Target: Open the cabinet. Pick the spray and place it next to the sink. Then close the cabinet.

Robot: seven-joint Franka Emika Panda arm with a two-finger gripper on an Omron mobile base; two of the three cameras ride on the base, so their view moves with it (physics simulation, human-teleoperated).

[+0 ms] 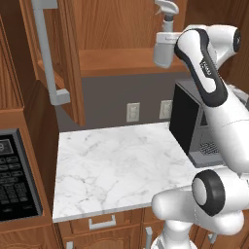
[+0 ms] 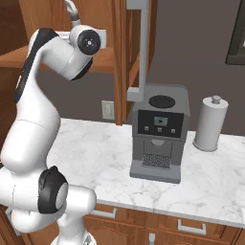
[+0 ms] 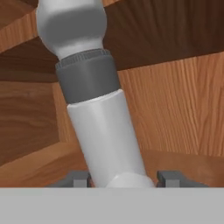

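Note:
The cabinet [image 1: 116, 61] stands open, and its left door with the long grey handle [image 1: 48, 53] swings out over the counter. The other open door and its handle [image 2: 143, 48] hang in front of the coffee machine. My gripper [image 1: 168, 39] is at the shelf's front edge, shut on the spray [image 1: 163, 51]. The spray is held upright, with its base overlapping the shelf's front edge. In the hand view the spray [image 3: 105, 131] runs up between my gripper's [image 3: 124, 179] two fingertips. Its trigger nozzle [image 2: 72, 12] pokes up above my arm. The sink is out of view.
A grey coffee machine [image 1: 189, 121] [image 2: 160, 134] stands on the marble counter [image 1: 116, 160] right below the cabinet. A paper towel roll [image 2: 210, 124] stands to its right. A black microwave panel [image 1: 14, 175] sits at the counter's left end. Wooden drawers [image 1: 102, 223] run beneath the counter.

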